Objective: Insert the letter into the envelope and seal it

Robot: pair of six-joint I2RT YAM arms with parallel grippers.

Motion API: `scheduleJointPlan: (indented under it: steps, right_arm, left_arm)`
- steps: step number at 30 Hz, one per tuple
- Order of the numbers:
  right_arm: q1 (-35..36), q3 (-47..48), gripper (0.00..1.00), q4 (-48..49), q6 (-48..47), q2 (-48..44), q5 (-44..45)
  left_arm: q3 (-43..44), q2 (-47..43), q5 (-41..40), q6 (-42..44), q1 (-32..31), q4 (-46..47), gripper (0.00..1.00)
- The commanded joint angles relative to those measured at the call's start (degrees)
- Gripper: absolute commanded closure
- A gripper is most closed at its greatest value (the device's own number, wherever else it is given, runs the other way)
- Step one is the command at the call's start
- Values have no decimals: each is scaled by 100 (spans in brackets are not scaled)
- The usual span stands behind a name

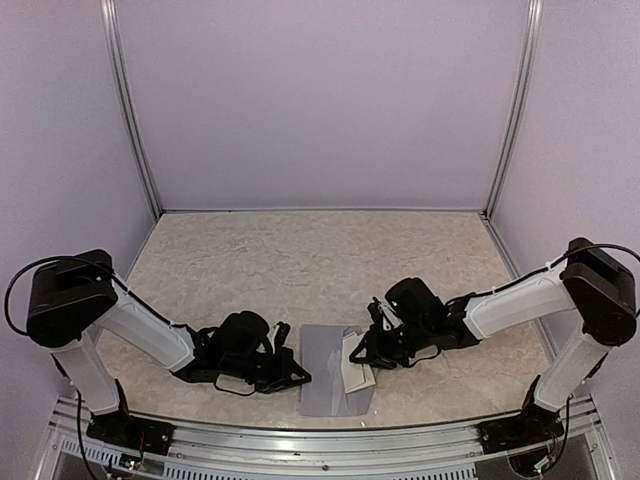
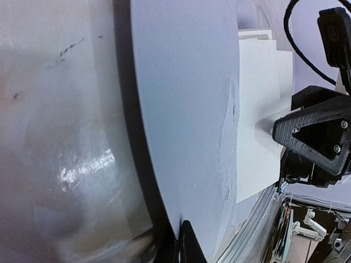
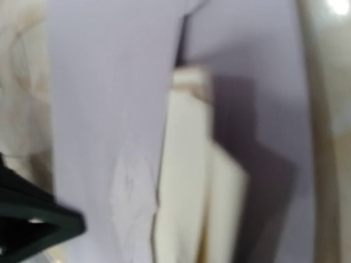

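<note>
No legible text, labels or numbers anywhere, envelope [image 1: 322,382] plain grey

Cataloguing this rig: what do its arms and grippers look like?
The left arm and right arm have white links between bulky black joint housings, with thin black cables. The left gripper and right gripper are black and angular.

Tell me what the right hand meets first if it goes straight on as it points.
Most likely the folded cream letter at the grey envelope, just ahead of the right hand; depth is unclear.
</note>
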Motion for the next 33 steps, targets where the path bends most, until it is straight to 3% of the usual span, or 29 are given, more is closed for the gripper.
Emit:
scheduleJointPlan:
  steps: [1,5,9,12,28,33]
  right_arm:
    - [81,-282,73,237,189,-384,-273]
    - [112,-475,74,252,407,-435,-347]
    - [158,-497,86,296,437,-360,-469]
    - [205,-394,100,363,427,-171,-578]
    - [418,33,100,905,530,753,-685]
    - [433,-16,100,655,552,538,-379]
  left_arm:
    - [-182,-241,-262,-7,-8,180,100]
    - [-240,-292,-259,-68,-8,268,100]
    - [-241,-236,-202,-88,-8,355,100]
    - [-214,-163,-126,-87,-8,390,100]
    - [-56,203,261,-153,-51,504,100]
    - [-142,172,145,-195,-16,398,100]
